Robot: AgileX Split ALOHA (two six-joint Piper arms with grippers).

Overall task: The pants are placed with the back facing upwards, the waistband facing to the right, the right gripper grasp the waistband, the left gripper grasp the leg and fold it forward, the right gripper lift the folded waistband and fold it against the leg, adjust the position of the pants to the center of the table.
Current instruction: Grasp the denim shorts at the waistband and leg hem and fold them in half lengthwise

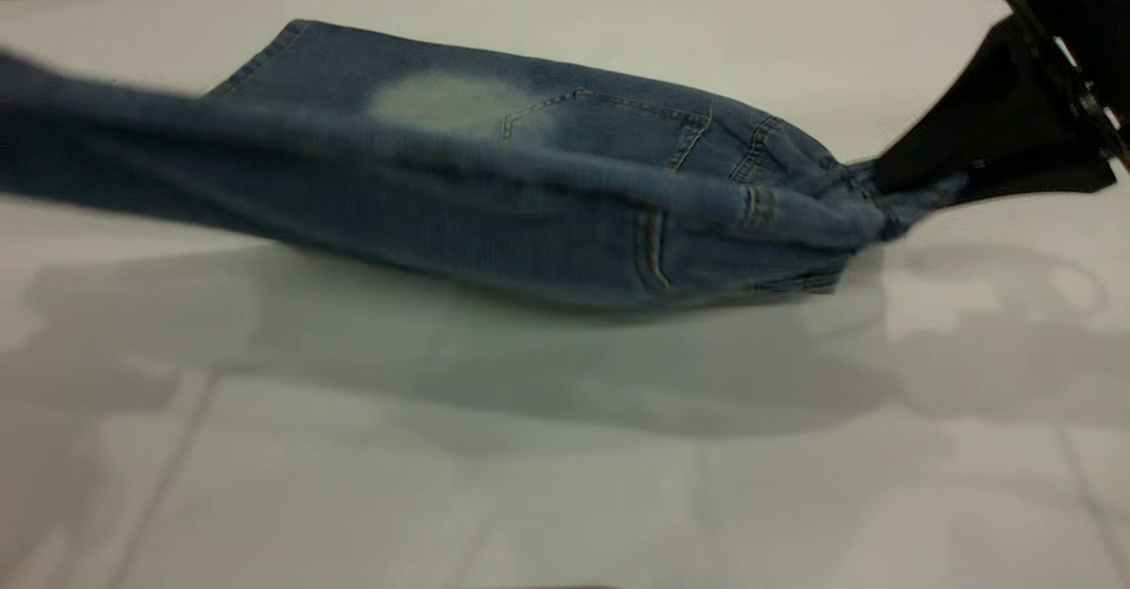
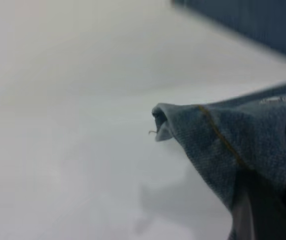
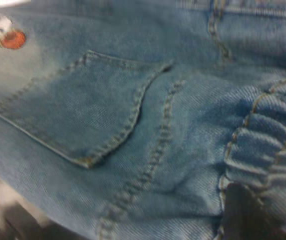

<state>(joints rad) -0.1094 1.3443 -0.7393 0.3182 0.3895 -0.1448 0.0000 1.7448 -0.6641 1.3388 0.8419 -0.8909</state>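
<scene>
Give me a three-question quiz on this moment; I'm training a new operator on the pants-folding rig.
1. True or false: the right gripper is shut on the waistband.
2. In the exterior view, the near half of the pants is: A) flat on the table B) lifted off it C) hanging past its edge.
3. Fill in: in the right wrist view, beside the waistband there is a back patch ____.

Key: 1 true; 2 B; 3 pocket.
</scene>
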